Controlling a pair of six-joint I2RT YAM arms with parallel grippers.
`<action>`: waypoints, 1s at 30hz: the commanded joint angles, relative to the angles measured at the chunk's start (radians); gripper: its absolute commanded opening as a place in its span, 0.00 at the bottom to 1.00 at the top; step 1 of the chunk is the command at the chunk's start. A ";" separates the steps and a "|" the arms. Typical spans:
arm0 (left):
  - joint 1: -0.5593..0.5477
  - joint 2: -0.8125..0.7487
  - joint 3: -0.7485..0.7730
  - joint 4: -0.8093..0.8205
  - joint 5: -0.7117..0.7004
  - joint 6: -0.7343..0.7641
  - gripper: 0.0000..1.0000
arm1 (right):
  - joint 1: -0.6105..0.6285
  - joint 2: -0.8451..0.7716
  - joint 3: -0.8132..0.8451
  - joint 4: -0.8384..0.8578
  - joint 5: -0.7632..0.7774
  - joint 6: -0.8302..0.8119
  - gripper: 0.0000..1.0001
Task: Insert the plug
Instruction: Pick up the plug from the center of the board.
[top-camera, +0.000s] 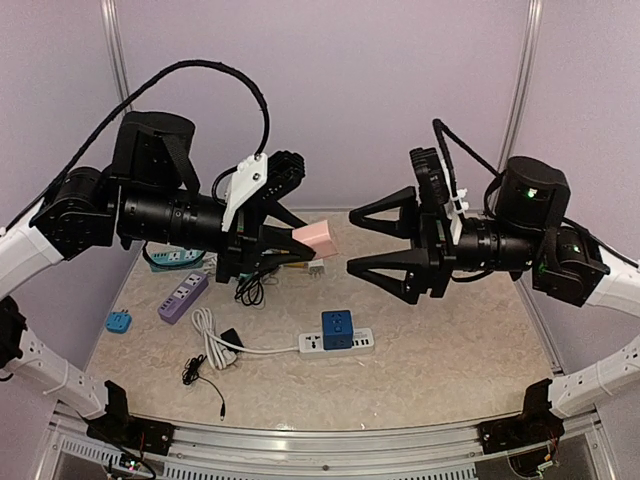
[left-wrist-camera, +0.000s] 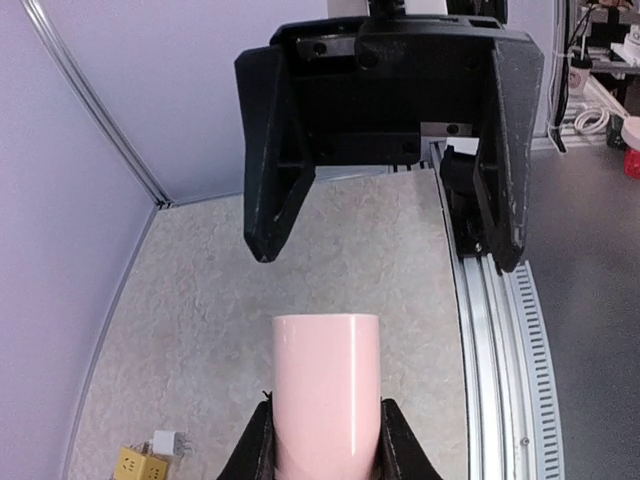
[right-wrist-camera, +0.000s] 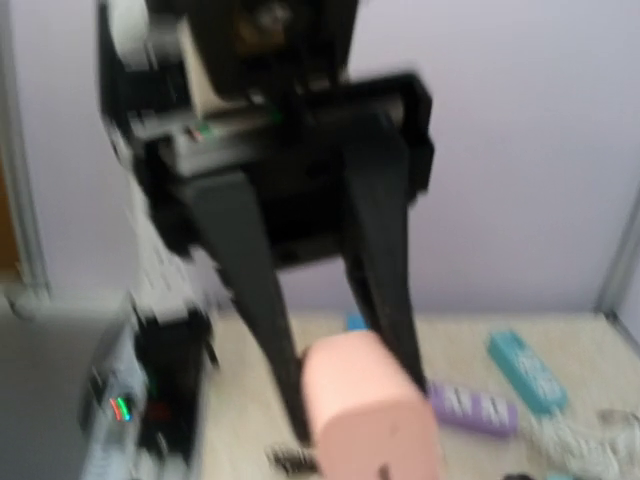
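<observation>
My left gripper (top-camera: 303, 241) is shut on a pink plug block (top-camera: 320, 238) and holds it in the air above the table's back middle. In the left wrist view the pink block (left-wrist-camera: 326, 385) stands between my fingers (left-wrist-camera: 253, 445). My right gripper (top-camera: 351, 242) is open, its jaws wide apart, and faces the block from the right with a small gap; it also shows in the left wrist view (left-wrist-camera: 385, 235). The right wrist view is blurred and shows the pink block (right-wrist-camera: 365, 410) in the left gripper's fingers (right-wrist-camera: 250, 290). A white power strip (top-camera: 350, 343) with a blue cube (top-camera: 337, 328) on it lies on the table.
A purple strip (top-camera: 183, 296), a teal strip (top-camera: 175, 258) and a small blue adapter (top-camera: 118, 321) lie at the left. A white cord (top-camera: 212, 340) and a black cable (top-camera: 203, 377) lie at the front left. A yellow adapter (left-wrist-camera: 140, 463) and a white charger (left-wrist-camera: 167, 442) lie under the left gripper.
</observation>
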 joint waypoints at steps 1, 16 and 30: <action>0.010 -0.033 0.005 0.181 0.099 -0.150 0.00 | -0.008 -0.045 -0.073 0.266 -0.087 0.166 0.74; 0.014 -0.034 -0.018 0.253 0.169 -0.235 0.00 | -0.006 0.044 -0.027 0.378 -0.102 0.229 0.47; 0.018 -0.043 -0.029 0.255 0.188 -0.218 0.00 | -0.012 0.061 -0.026 0.336 -0.011 0.208 0.45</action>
